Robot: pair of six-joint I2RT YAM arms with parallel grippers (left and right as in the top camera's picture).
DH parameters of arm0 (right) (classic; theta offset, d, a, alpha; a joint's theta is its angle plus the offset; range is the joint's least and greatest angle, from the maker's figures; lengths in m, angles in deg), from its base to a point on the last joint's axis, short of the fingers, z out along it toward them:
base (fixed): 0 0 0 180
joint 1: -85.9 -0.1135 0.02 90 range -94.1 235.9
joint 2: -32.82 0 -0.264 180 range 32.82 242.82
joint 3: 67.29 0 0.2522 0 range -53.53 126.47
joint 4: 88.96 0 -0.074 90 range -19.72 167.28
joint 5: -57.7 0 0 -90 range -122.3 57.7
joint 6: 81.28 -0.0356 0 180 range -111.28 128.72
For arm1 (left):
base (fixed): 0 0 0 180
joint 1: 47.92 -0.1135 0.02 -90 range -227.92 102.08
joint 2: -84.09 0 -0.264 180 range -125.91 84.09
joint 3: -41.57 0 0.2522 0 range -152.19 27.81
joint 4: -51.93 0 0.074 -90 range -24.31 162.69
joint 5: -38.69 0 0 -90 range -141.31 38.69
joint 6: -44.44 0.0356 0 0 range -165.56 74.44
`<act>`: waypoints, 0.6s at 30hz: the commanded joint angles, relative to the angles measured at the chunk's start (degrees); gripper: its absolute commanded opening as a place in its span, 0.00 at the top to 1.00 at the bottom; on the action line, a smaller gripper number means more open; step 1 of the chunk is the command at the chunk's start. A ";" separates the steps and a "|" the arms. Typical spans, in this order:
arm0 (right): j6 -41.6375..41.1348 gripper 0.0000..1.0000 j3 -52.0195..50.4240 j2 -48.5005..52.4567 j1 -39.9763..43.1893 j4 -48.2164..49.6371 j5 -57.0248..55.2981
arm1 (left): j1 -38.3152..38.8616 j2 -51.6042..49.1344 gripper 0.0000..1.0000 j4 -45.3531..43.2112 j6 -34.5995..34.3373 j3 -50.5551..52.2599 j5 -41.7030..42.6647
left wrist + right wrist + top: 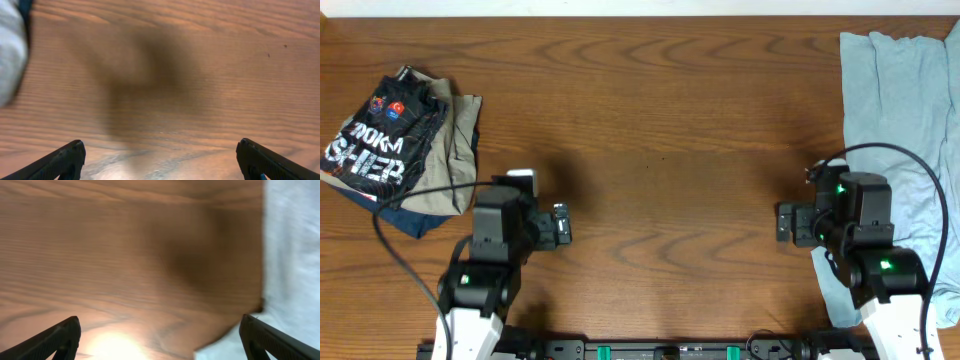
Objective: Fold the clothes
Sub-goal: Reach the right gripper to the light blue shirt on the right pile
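Note:
The pale blue-grey T-shirt lies spread at the table's right edge, running from the far side to the front under my right arm. It also shows in the right wrist view along the right side. My right gripper is open and empty over bare wood, just left of the shirt's edge. My left gripper is open and empty over bare wood at the front left. No red T-shirt is in view.
A heap of clothes sits at the far left: a black shirt with white lettering on tan and dark blue cloth. A blurred pale shape shows at the left wrist view's upper left edge. The wooden table lies between the arms.

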 commanded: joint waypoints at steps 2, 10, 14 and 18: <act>-1.18 0.01 1.42 0.35 -0.35 -1.36 3.61 | -0.35 -3.39 0.02 0.22 -0.50 -2.12 3.10; -28.55 0.01 0.31 2.95 6.84 -11.28 -24.50 | -0.35 -4.74 0.02 0.22 -0.50 -2.12 3.08; -28.89 0.01 -2.03 6.62 12.72 -11.04 -24.02 | -0.35 -4.74 0.02 0.17 -0.50 -2.12 3.08; -28.87 0.01 -4.35 10.08 15.52 -8.31 -24.00 | -0.35 -4.74 0.02 0.17 -0.50 -2.12 3.08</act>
